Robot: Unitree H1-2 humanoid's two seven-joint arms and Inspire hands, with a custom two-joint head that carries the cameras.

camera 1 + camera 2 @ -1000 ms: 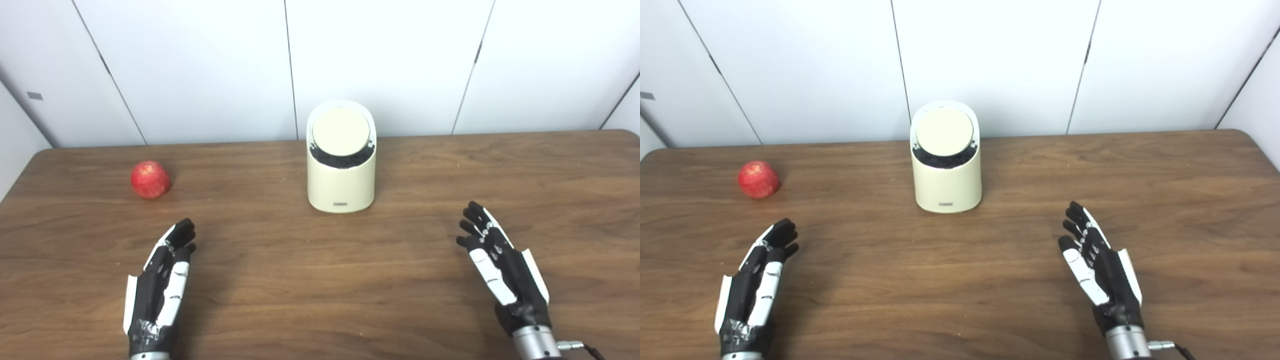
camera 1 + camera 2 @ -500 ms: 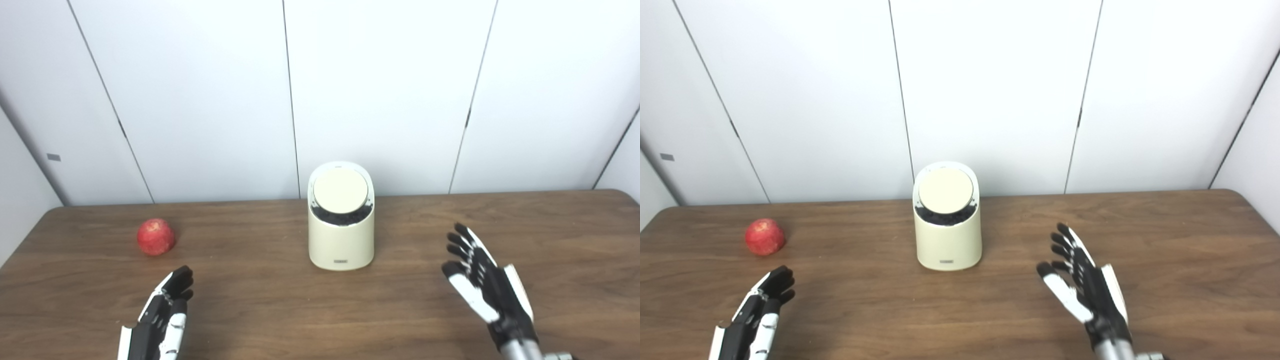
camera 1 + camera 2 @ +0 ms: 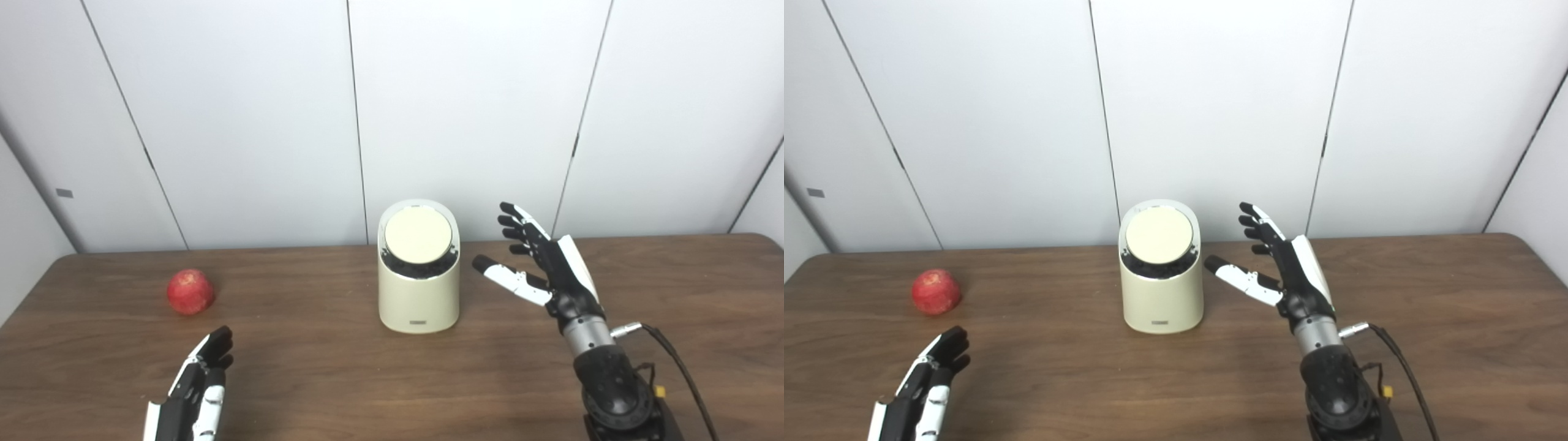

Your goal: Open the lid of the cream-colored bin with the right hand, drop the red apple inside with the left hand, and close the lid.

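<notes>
Left eye view. Bin (image 3: 419, 288) upright near the middle of the table (image 3: 318, 380), toward the back edge, close to the wall (image 3: 245, 110). Lid (image 3: 418, 237) round, tilted toward the camera, seated shut in the bin's slanted top, dark rim showing below it. Apple (image 3: 190, 291) on the table well to the left of the bin, touched by nothing. Right hand (image 3: 542, 263) raised above the table just right of the bin, level with the lid, fingers (image 3: 513, 222) spread wide and pointing up and left, thumb (image 3: 505, 277) stretched toward the bin's side but clear of it; holding nothing. Cable (image 3: 674, 355) running from the wrist down to the bottom edge. Left hand (image 3: 193, 392) low at the bottom left, fingers extended and lying close together, pointing up the table toward the apple but well short of it; empty, partly cut off by the frame's edge.

Right eye view. Same layout, shifted left. Bin (image 3: 1161, 288) at centre, lid (image 3: 1159, 235) shut. Apple (image 3: 936, 292) far left, alone on the wood. Right hand (image 3: 1283, 269) open and spread, thumb tip near the bin's upper right wall with a clear gap between. Left hand (image 3: 925, 389) flat and open at the lower left corner, gripping nothing.
</notes>
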